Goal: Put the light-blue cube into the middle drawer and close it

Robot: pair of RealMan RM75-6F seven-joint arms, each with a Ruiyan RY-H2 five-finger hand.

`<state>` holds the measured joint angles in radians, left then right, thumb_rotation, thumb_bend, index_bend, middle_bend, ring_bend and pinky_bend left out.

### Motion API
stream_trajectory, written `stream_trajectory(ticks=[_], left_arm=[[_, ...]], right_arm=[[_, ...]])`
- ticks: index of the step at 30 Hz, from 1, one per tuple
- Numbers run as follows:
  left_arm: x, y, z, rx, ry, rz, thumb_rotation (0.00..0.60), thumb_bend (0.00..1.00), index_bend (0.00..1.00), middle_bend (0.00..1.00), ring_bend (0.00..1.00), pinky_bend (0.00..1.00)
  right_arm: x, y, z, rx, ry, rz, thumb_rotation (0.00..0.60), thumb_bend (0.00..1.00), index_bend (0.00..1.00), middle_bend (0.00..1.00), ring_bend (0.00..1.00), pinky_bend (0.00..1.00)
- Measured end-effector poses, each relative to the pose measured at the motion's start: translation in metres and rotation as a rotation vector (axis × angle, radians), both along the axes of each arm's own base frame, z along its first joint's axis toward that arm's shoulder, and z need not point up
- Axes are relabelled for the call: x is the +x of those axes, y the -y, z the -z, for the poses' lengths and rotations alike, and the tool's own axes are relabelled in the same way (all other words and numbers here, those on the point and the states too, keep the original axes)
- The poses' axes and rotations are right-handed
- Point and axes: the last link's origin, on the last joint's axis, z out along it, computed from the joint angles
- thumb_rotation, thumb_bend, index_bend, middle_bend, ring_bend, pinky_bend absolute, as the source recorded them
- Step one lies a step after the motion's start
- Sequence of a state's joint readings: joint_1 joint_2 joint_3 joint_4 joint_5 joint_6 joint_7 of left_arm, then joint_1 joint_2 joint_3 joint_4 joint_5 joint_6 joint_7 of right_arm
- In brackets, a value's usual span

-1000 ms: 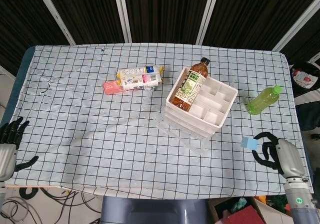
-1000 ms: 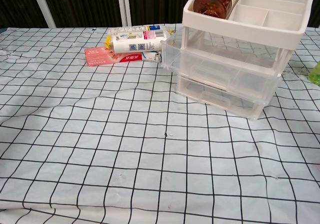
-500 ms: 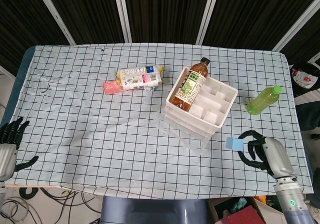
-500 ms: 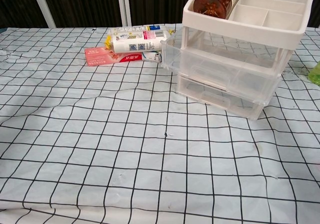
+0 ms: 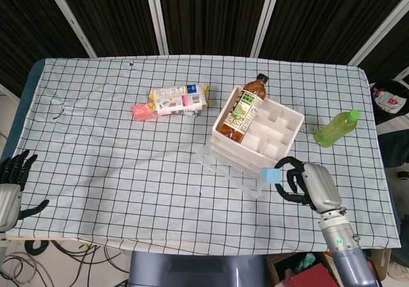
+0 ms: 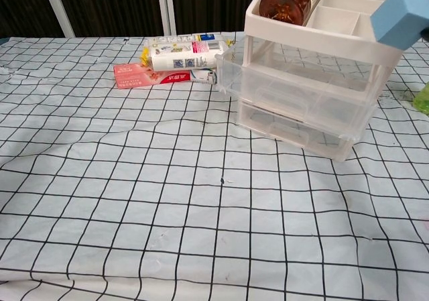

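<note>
Right hand [image 5: 307, 183] carries the light-blue cube [image 5: 272, 175], fingers curled around it, lifted off the cloth just to the near right of the drawer unit [image 5: 252, 143]; in the chest view the cube [image 6: 401, 17] shows at the top right corner, level with the unit's top tray. Across the checked tablecloth [image 5: 115, 146], the biggest thing to mind is that white unit, with a brown tea bottle [image 5: 241, 110] lying in its divided top. The middle drawer [image 6: 295, 92] appears to stand pulled forward of the frame, its clear front projecting toward the near left, so the opening probably lies under the tray's near edge. To do this step well, I would judge the hand should bring the cube over the exposed part of that drawer, low enough to clear the tray's lip, and let go only when the cube sits squarely above the opening, because the gap looks narrow. Nudging the unit could roll the bottle. Left hand [image 5: 13, 181] waits at the near left table edge, fingers spread and holding nothing. Farther off lie a green bottle [image 5: 337, 128] to the right and snack packets [image 5: 172, 100] on the far left, both well clear.
</note>
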<state>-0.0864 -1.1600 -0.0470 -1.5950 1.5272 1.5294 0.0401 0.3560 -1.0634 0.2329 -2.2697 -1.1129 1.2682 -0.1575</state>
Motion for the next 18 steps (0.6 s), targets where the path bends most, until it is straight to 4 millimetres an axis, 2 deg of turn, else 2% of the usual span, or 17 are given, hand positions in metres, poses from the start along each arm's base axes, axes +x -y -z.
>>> stream_trajectory(ticks=[7, 14, 16, 18], left_arm=[[0.0, 0.0, 0.0, -0.003, -0.001, -0.002, 0.6, 0.04, 0.0, 0.0, 0.0, 0.0], [0.0, 0.0, 0.0, -0.002, 0.001, -0.002, 0.6, 0.04, 0.0, 0.0, 0.0, 0.0], [0.0, 0.0, 0.0, -0.001, 0.001, -0.002, 0.6, 0.04, 0.0, 0.0, 0.0, 0.0], [0.0, 0.0, 0.0, -0.002, 0.001, -0.002, 0.6, 0.04, 0.0, 0.0, 0.0, 0.0]], right_arm=[[0.006, 0.015, 0.018, -0.015, -0.031, 0.016, 0.6, 0.3, 0.64, 0.82, 0.89, 0.82], [0.009, 0.018, 0.025, -0.016, -0.034, 0.022, 0.6, 0.3, 0.64, 0.82, 0.89, 0.82], [0.01, 0.018, 0.028, -0.011, -0.036, 0.023, 0.6, 0.3, 0.6, 0.82, 0.89, 0.82], [0.01, 0.018, 0.029, -0.008, -0.043, 0.023, 0.6, 0.3, 0.51, 0.82, 0.89, 0.82]])
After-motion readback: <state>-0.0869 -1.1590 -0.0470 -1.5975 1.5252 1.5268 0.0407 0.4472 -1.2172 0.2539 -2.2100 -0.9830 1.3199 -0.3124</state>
